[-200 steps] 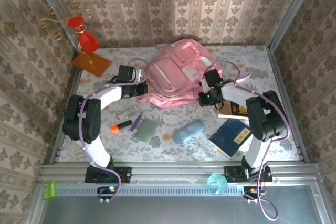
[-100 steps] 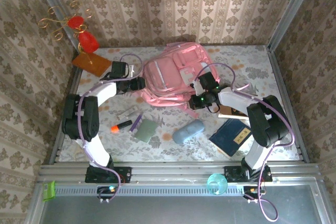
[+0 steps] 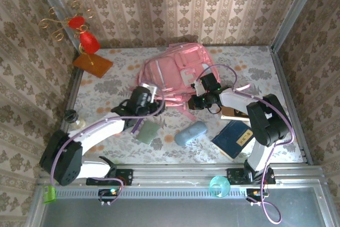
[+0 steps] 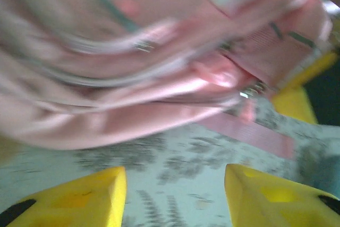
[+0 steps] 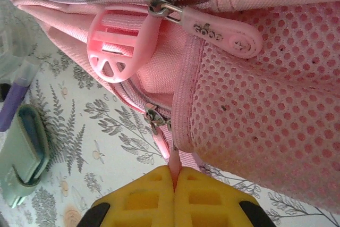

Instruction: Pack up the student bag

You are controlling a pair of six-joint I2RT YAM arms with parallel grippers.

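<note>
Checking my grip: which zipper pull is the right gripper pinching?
The lower pull, its thin pink tab clamped in the shut right gripper; the upper pull, with the round-ended tab, lies free.

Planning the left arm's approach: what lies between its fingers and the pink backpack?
Left wrist view: bare patterned tablecloth lies between the left fingers and the student bag, with a pink strap crossing at the right.

The student bag [image 3: 169, 77] — soft, pink (white patches) — lies slumped, pockets up.
</note>
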